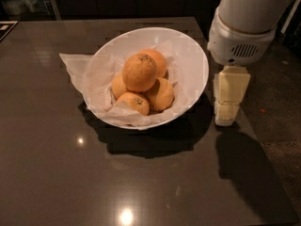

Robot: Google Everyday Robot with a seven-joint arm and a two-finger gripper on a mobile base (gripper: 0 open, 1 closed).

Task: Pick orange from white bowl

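The white bowl [190, 55] stands on the dark table, lined with crinkled white paper. The orange [139, 72], the largest and dimpled with a dark stem mark, lies on top of a pile of smaller oranges [161, 94] inside the bowl. The gripper [229, 95] hangs from the white arm at the right, just beside the bowl's right rim, its cream fingers pointing down toward the table. It holds nothing and is apart from the orange.
The white paper sheet [75, 67] sticks out over the bowl's left rim. The dark glossy table [70, 173] ends at its right edge near the gripper, with speckled floor [282, 126] beyond.
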